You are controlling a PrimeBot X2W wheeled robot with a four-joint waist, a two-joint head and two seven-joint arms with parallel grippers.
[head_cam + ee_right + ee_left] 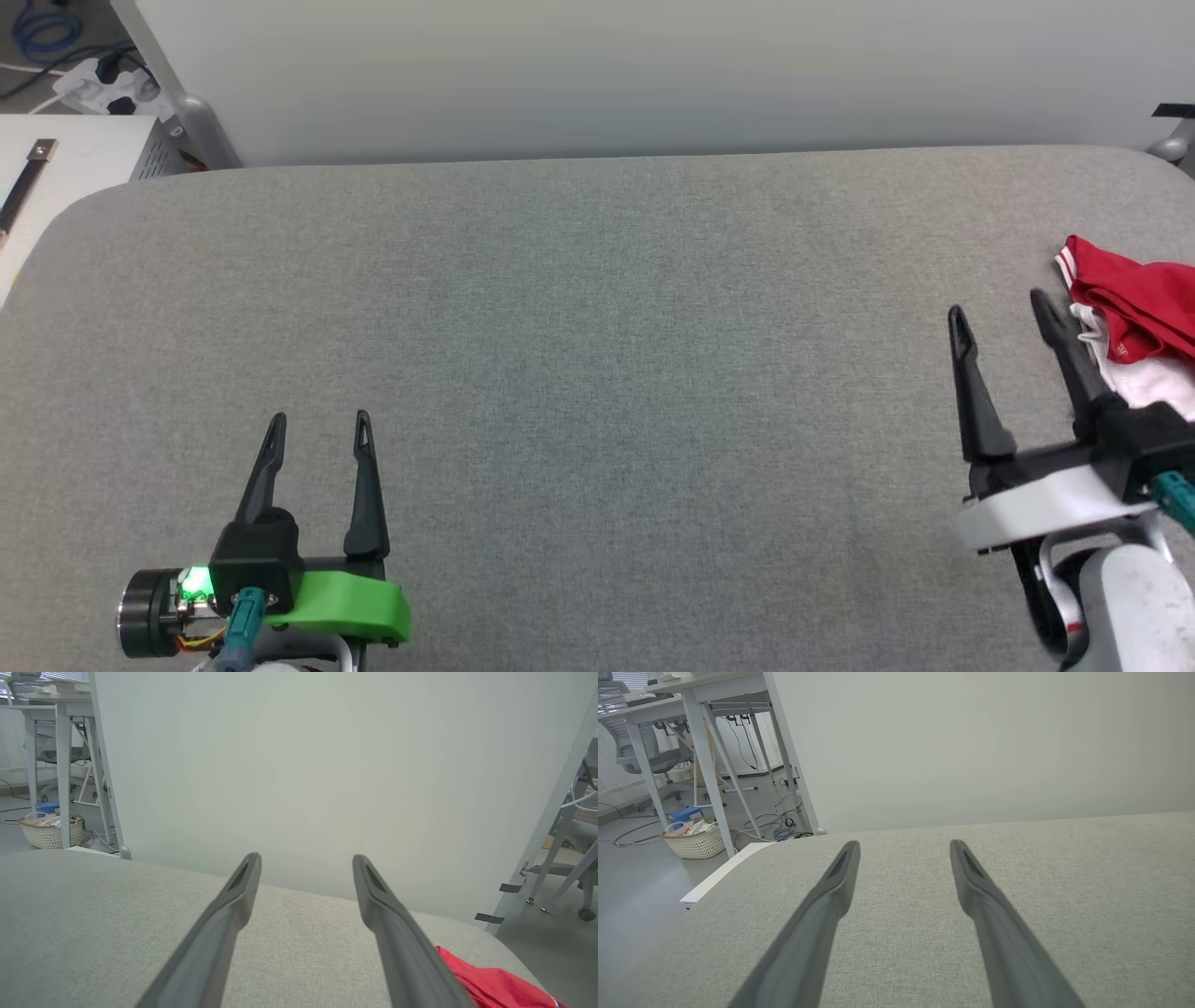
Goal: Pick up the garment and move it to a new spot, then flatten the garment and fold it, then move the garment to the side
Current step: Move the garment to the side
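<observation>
The garment point(1134, 313) lies bunched at the far right edge of the grey table point(597, 373), red with white parts, cut off by the head view's border. A corner of the red garment point(490, 984) peeks past the right finger in the right wrist view. My right gripper point(1001, 313) hovers open just left of the garment, its nearer finger close beside the cloth, nothing between the fingers. My left gripper point(319, 425) stands open at the lower left, far from the garment, over bare table. In the left wrist view my left gripper point(904, 845) holds nothing.
A pale wall point(597, 75) runs behind the table. A white side table point(56, 177) and a power strip point(107, 89) sit at the upper left. A basket point(696, 840) and desk legs point(705, 765) stand on the floor beyond the table's left edge.
</observation>
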